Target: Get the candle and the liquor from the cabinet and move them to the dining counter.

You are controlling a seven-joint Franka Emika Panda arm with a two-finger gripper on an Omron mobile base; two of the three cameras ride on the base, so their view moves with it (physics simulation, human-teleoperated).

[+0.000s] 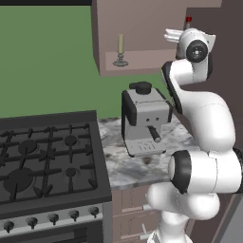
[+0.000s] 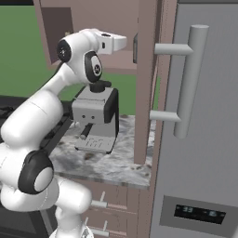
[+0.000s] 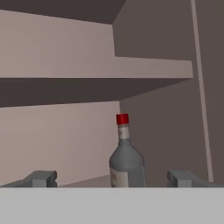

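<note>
Landmark: coffee machine (image 1: 144,118) on the small marbled worktop (image 1: 124,166).

Left of the machine sat the black stove (image 1: 47,156), touching the worktop edge. Above the machine and a bit left, the candle (image 1: 120,50) stood upright on the lower shelf of the open cabinet (image 1: 137,57), untouched. Above the machine and to its right, the red cap of the liquor (image 1: 188,21) poked up behind the arm's wrist, on the same shelf, well apart from the candle. Further right of the machine, the cabinet door stood swung out edge-on, then a steel fridge (image 2: 204,153) with a big bar handle.

Gripper (image 3: 111,179): jaws spread wide, holding nothing, lined up level with the liquor (image 3: 126,159), which sat centred between the fingertips (image 3: 41,178) but ahead of them, not touching. Bottle upright near the cabinet's back right corner.

Risks, as judged: pushing in too far or off-centre could knock the narrow bottle over or shove it into the rear wall; closing too high on the neck could let it slip. On pull-out, the wrist could clip the open door or the shelf above.

Containers: cabinet lower shelf held 2 items, candle and liquor; upper shelf looked bare in the hand view.
</note>
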